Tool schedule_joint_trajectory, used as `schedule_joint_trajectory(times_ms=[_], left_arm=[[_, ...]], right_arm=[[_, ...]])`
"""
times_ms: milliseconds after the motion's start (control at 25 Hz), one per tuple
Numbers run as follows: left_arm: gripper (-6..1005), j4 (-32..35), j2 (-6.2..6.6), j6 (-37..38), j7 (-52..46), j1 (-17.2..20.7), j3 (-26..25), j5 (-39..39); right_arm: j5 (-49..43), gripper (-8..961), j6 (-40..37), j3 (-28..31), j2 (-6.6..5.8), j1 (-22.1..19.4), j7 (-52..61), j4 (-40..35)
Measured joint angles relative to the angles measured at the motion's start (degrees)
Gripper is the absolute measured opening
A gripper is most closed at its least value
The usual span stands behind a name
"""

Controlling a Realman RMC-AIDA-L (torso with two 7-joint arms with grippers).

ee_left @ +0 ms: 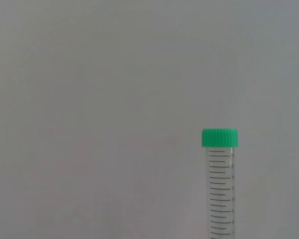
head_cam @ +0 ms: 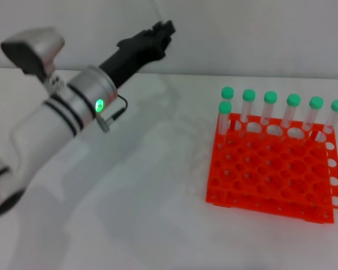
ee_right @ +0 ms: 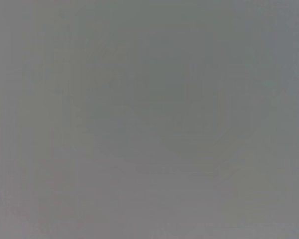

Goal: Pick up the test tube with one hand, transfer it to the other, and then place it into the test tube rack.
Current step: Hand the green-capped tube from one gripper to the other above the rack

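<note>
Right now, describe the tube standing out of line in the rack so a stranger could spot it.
Look to the orange test tube rack on the white table, right of the raised left gripper. Six green-capped tubes stand along its far row; the lone tube stands one row nearer, at the rack's left end. It alone breaks that line.

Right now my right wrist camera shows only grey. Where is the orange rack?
Observer: The test tube rack stands on the right side of the table, seen from the head view.
Operator: Where's the left pincer?
Observer: The left pincer is raised at the far left, well apart from the rack.
Operator: What does its wrist camera see?
Observer: One green-capped test tube, against plain grey.
</note>
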Motion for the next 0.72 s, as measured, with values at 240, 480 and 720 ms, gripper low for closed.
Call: schedule_joint_trajectory(times_ms=[240, 480, 720], left_arm=[[190, 7.00, -0.14, 12.01, 9.39, 3.76, 0.16, 11.80], [190, 14.84, -0.60, 7.01, 12.01, 0.42, 0.07, 24.55], [191, 19.12, -0.95, -2.01, 13.33, -2.80, -0.02, 28.11]], right_arm=[[-0.16, 856, 5.78, -10.08, -2.55, -2.03, 11.83, -5.73], [-9.47, 855, 18.42, -15.23, -8.39, -0.84, 22.66, -10.14], [-17.37, 855, 27.42, -15.47, -9.61, 1.86, 29.75, -17.24]])
